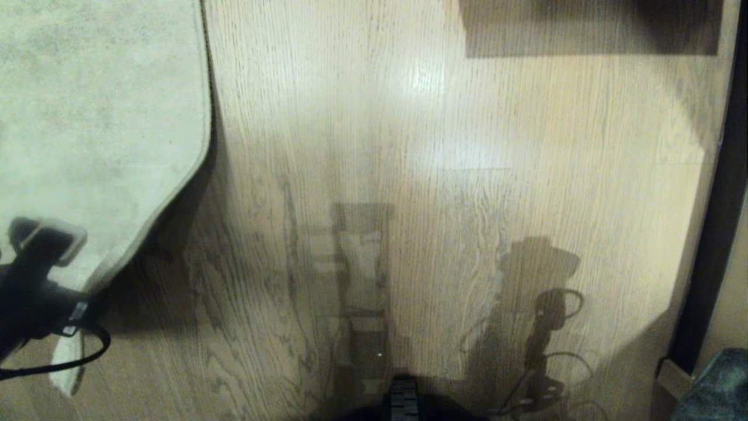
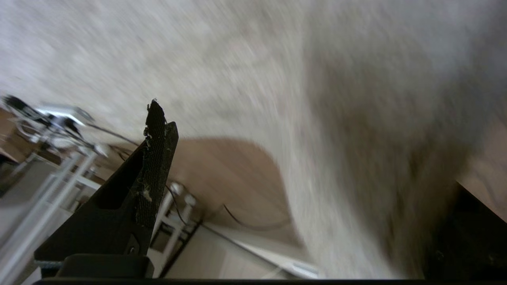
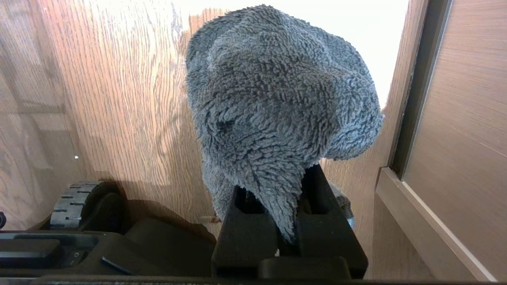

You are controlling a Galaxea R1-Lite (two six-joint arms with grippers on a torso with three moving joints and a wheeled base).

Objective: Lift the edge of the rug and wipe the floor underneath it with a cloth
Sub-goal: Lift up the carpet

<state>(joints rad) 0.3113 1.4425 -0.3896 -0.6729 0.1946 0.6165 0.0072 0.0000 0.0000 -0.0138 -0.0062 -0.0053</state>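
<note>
1. right hand (image 3: 287,221) pinches the grey cloth (image 3: 277,111) above the floor (image 3: 119,79), beside a door frame (image 3: 412,118).
2. left hand (image 1: 44,245), fingers spread, sits over the rug edge (image 1: 201,134).
3. a wheel (image 3: 75,204) is nearby.

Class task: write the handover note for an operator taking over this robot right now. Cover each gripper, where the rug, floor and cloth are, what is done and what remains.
Left gripper: open, holding nothing, at the lifted rug corner on the robot's left.
Right gripper: shut on the cloth, low on the robot's right beside a wooden panel.
Rug edge: its near corner curls up off the floor, casting a shadow beneath; nothing is gripping it.
Done: cloth picked up.
Left: grasp and lift the rug edge, bring the cloth across and wipe the exposed floor. Whether any wiping has happened cannot be told.
</note>
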